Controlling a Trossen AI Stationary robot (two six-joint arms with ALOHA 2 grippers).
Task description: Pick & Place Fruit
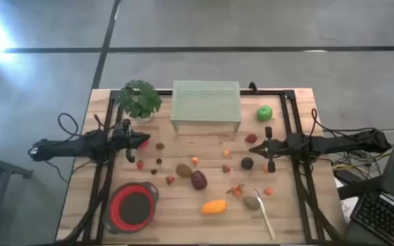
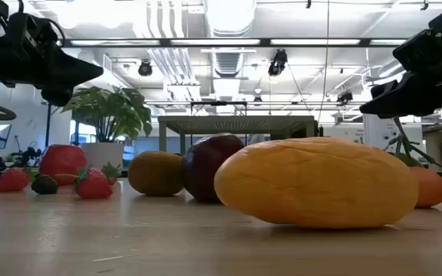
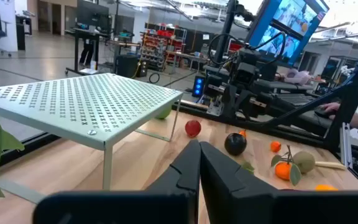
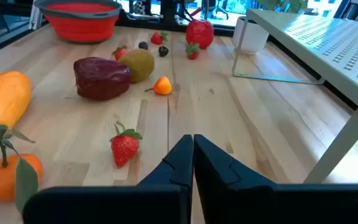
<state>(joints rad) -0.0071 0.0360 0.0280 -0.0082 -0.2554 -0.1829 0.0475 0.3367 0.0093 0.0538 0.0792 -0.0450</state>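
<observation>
Wooden table seen from above, with fruit scattered across its middle and both arms parked at the sides. At far left, the left gripper (image 1: 142,142) hovers just beside a potted plant (image 1: 139,100), fingers pressed fully together and holding nothing. Below it sits a red bowl (image 1: 134,206), probably where the fruit belongs, though nothing confirms that. Moving right, a pale green mesh rack (image 1: 206,104) stands at the back edge. In front of it lie small berries, a brown oval (image 1: 183,169), a maroon oval (image 1: 198,180), and an orange oval (image 1: 214,206) near the front, its long axis running roughly left to right. A green apple (image 1: 264,113) rests well apart, by the rack's right end. A pale utensil (image 1: 265,213) lies at a slant near the front. At right, the right gripper (image 1: 263,148) hovers just beside a dark round fruit (image 1: 247,162), fingers likewise closed and empty. Likely risks: rounded pieces could roll away when nudged, and crowded berries may be knocked aside by a descending finger.
</observation>
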